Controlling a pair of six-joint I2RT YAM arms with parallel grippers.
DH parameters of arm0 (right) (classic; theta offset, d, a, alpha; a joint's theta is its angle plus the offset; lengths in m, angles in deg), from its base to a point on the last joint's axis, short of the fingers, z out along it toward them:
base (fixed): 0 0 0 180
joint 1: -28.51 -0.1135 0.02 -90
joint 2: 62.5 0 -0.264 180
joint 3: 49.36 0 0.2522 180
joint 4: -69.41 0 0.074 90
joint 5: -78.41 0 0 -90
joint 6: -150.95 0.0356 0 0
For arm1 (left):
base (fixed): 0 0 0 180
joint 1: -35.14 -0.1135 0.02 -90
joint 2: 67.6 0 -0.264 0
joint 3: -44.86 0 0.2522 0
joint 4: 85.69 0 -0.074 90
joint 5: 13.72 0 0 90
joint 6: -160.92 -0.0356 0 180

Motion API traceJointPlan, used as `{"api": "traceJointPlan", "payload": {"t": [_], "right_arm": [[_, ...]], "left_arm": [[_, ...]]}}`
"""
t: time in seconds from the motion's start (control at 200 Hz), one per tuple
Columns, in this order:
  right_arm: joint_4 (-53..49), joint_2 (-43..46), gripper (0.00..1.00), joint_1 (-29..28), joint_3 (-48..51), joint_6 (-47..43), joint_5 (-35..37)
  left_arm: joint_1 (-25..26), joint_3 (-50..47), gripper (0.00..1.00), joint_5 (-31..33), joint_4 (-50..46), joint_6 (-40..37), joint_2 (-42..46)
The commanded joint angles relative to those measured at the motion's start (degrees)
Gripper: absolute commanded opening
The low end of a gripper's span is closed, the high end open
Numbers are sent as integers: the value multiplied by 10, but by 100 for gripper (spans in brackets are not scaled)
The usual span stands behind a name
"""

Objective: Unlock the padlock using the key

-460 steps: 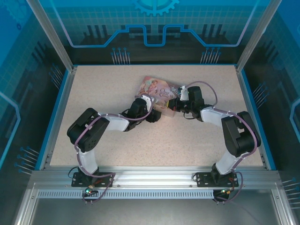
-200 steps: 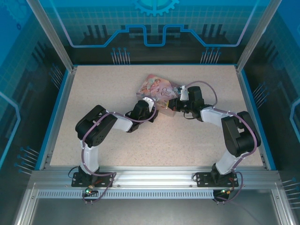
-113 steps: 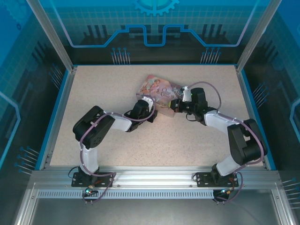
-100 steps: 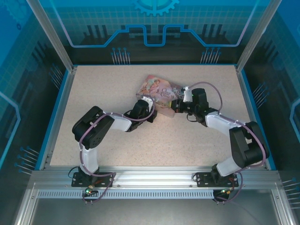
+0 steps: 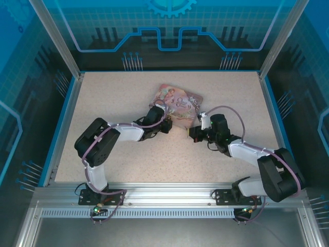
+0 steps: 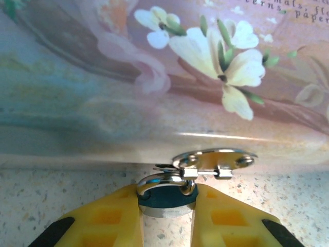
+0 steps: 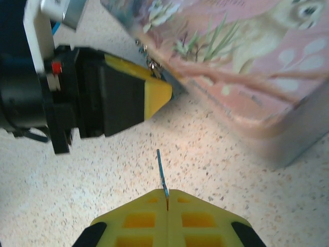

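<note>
Both clamped, left jaws on padlock, right jaws on key, backed off tin

Brightly and evenly lit from overhead in the top view, with only short, soft shadows beneath the arms on the table. Sharp through the middle, slightly bowed toward the edges, blue-tinted on the enclosure walls.

Warm and very close in the left wrist view: a thin streak of glare along the tin, a bright glint on the metal hasp, left fingers soft and out of focus.

Crisp around the key in the right wrist view, blurred at the right fingers, dim along the tin's shaded side.
</note>
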Motion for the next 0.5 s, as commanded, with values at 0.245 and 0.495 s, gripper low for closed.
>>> {"api": "traceJointPlan", "payload": {"t": [0.245, 0.495], "right_arm": [[106, -75, 0, -77, 21, -49, 47], [184, -129, 0, -98, 27, -73, 77]], "left_arm": [[9, 18, 14, -42, -36, 95, 37], [32, 32, 17, -38, -78, 161, 50]]}}
